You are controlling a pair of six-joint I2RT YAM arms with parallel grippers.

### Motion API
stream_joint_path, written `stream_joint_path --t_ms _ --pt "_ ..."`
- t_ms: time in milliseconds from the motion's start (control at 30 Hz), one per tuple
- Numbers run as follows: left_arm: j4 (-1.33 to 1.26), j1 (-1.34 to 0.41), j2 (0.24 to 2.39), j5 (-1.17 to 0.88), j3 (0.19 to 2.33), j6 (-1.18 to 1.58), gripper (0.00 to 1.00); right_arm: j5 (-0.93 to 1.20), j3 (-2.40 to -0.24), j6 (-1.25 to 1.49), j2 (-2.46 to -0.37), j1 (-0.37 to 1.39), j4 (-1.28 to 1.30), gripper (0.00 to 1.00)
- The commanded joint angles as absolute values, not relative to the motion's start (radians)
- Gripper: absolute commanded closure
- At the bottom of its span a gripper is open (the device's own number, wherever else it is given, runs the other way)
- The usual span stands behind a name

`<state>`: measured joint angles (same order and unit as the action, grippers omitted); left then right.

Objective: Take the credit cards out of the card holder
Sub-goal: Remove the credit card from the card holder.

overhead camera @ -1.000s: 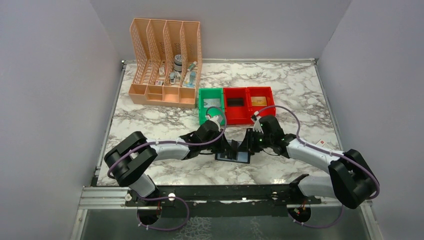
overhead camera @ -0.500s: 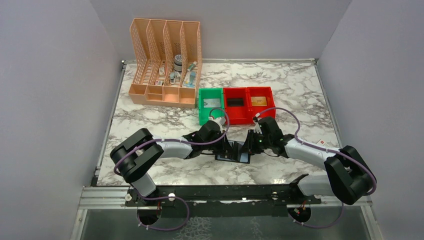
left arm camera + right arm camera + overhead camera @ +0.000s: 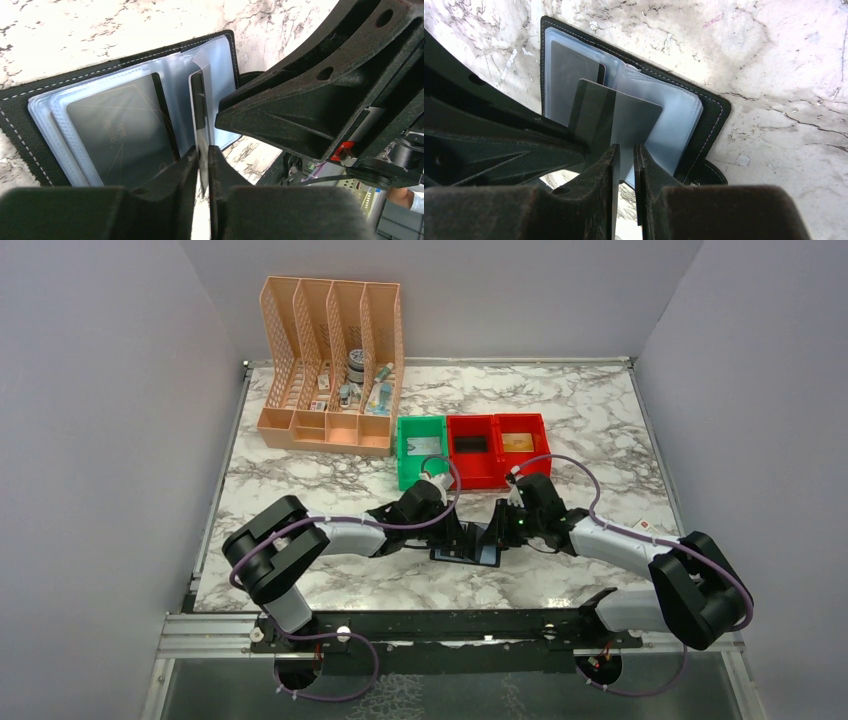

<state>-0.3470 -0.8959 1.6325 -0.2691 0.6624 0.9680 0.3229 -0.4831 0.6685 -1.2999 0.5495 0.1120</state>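
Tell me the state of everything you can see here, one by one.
card holder: open, flat on the table.
raised credit card: standing on edge above the holder.
second credit card: tucked in the holder.
left gripper: shut on the raised credit card.
right gripper: slightly open over the holder.
green bin: upright, open-topped.
red bins: upright; the right one holds a tan card.
file organizer: upright, small items inside.

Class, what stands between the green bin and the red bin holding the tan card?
A second red bin, as the top external view shows.
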Motion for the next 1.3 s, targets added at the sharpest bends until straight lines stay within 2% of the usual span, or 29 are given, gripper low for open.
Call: stream_joint_path --t_ms 0,67,100,433,667,833,1067,1267 --pt "-0.367 -0.897 1.647 -0.308 0.696 0.948 0.92 0.315 -0.474 0.675 -1.301 0.545 0.103 0.83" --pt "-0.367 -0.896 1.628 -0.288 0.683 0.948 1.00 0.300 -0.472 0.678 -1.288 0.547 0.112 0.83" --pt "-0.365 -0.896 1.617 -0.277 0.676 0.949 1.00 0.293 -0.473 0.679 -1.281 0.546 0.116 0.83" --pt "-0.310 -0.893 1.491 -0.171 0.614 0.968 1.00 0.290 -0.502 0.657 -1.222 0.547 0.148 0.83" --pt "-0.114 -0.892 1.345 -0.018 0.630 0.935 1.00 0.391 -0.520 0.639 -1.231 0.547 0.089 0.83" --pt "-0.033 -0.887 1.229 0.081 0.613 0.927 1.00 0.485 -0.536 0.651 -1.291 0.548 0.002 0.82" --pt "-0.030 -0.883 1.152 0.108 0.573 0.928 1.00 0.546 -0.574 0.657 -1.409 0.547 -0.057 0.82" --pt "-0.072 -0.882 1.152 0.077 0.553 0.929 1.00 0.337 -0.583 0.670 -1.455 0.547 0.046 0.82"
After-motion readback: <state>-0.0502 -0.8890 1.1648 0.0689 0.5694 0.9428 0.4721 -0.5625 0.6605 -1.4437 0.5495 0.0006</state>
